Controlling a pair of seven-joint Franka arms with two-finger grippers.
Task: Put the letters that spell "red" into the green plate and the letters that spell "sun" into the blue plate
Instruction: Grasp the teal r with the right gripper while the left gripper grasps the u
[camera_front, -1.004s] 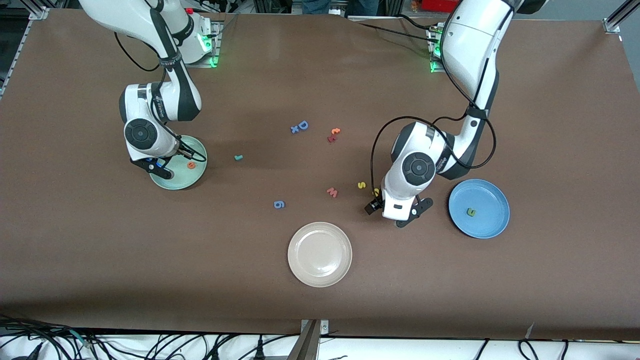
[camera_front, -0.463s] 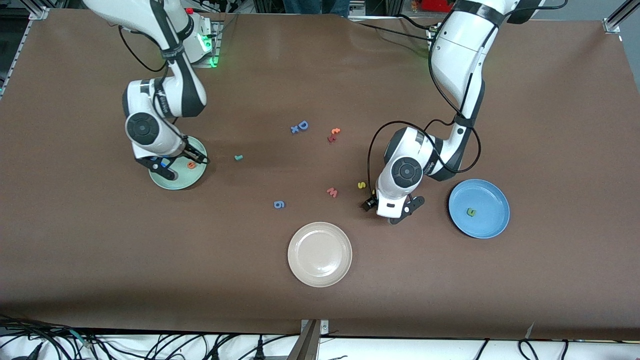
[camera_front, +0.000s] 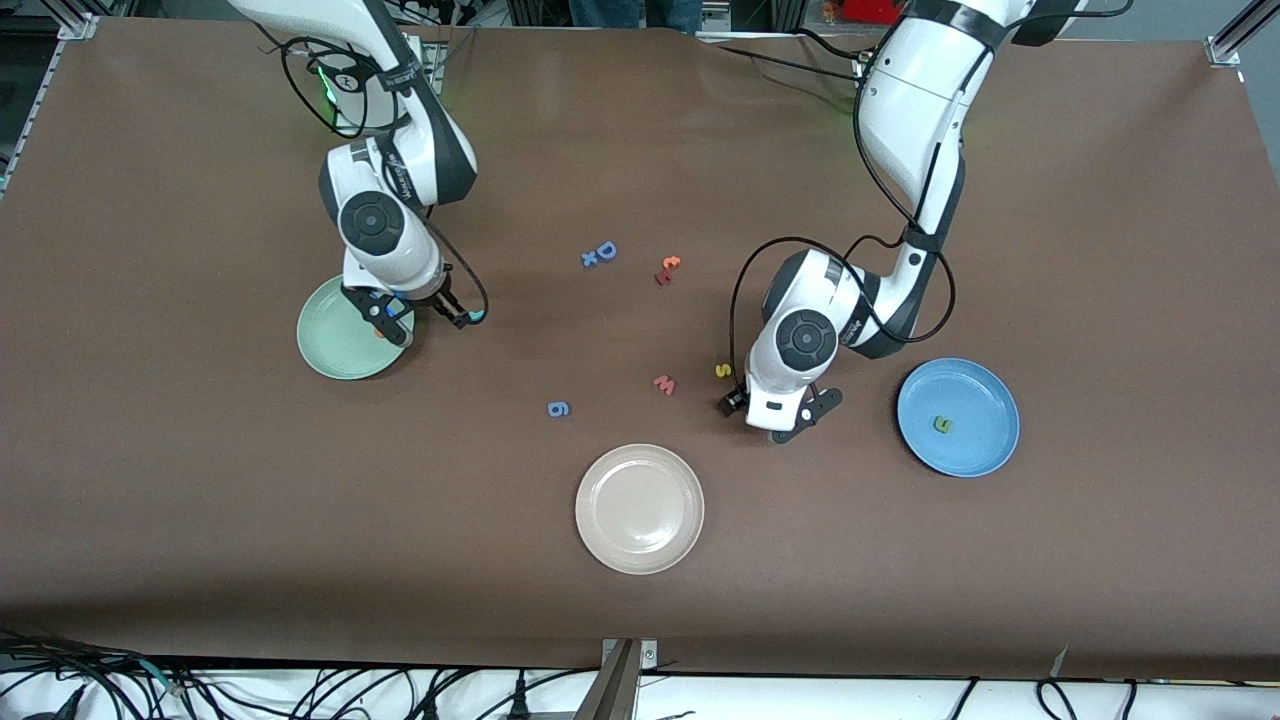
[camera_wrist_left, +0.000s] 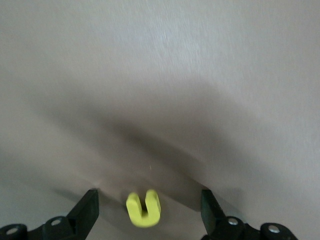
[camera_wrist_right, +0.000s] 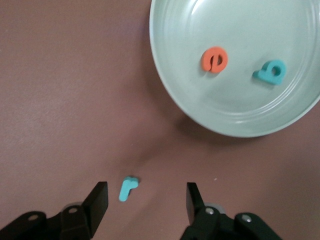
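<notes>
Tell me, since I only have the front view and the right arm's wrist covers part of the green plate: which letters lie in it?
Observer: The orange "e" and the teal "d" lie in the green plate. The right gripper is open over the teal "r" on the table beside the plate.
Operator: And what is under the left gripper?
Observer: The left gripper has its fingers open on either side of the yellow "u" shape, which lies on the table untouched.
</notes>
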